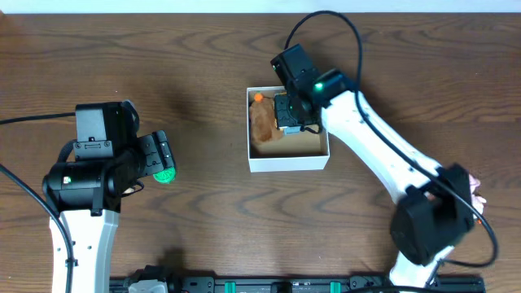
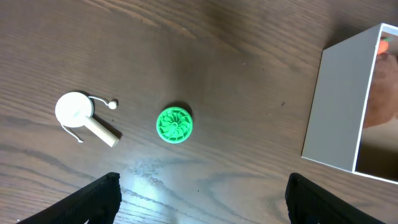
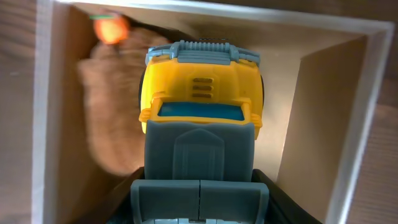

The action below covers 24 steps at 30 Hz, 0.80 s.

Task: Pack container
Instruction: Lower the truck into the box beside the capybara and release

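The container is a small white box with a tan inside at the table's middle. It also shows in the left wrist view and the right wrist view. My right gripper reaches into it, shut on a yellow and grey toy truck that it holds over the box floor; its fingers flank the truck's grey rear. A brown plush toy with an orange tip lies along the box's left side. My left gripper is open and empty above the table.
A green ridged disc lies on the table just by my left gripper and shows in the left wrist view. A white round piece with a short handle and cord lies left of it.
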Available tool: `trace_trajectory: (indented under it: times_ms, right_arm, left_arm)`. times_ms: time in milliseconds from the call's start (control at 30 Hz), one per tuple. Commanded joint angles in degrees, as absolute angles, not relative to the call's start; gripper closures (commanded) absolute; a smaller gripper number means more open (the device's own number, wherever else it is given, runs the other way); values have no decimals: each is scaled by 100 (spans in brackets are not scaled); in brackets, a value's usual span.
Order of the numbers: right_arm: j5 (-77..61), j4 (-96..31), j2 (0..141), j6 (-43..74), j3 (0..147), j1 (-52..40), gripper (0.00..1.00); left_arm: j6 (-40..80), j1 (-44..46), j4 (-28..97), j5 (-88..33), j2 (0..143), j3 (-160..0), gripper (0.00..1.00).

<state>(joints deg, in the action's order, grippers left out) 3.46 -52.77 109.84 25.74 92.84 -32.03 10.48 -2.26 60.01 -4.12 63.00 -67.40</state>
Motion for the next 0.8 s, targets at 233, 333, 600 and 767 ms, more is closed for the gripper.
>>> trace_trajectory:
  times_ms: [233, 333, 600, 767]
  right_arm:
    - [473, -5159, 11349, 2714, 9288, -2932, 84]
    - [473, -5155, 11500, 2711, 9288, -2926, 79]
    - [471, -4939, 11795, 2536, 9288, -2926, 71]
    - [447, -4825, 11793, 2265, 9290, -2926, 44]
  left_arm:
    - [1015, -257, 6020, -386, 6324, -6831, 15]
    - [1017, -257, 6018, -388, 6324, -6831, 15]
    - [1017, -257, 6020, -388, 6324, -6831, 15]
    - [1017, -257, 6020, -388, 6324, -6831, 15]
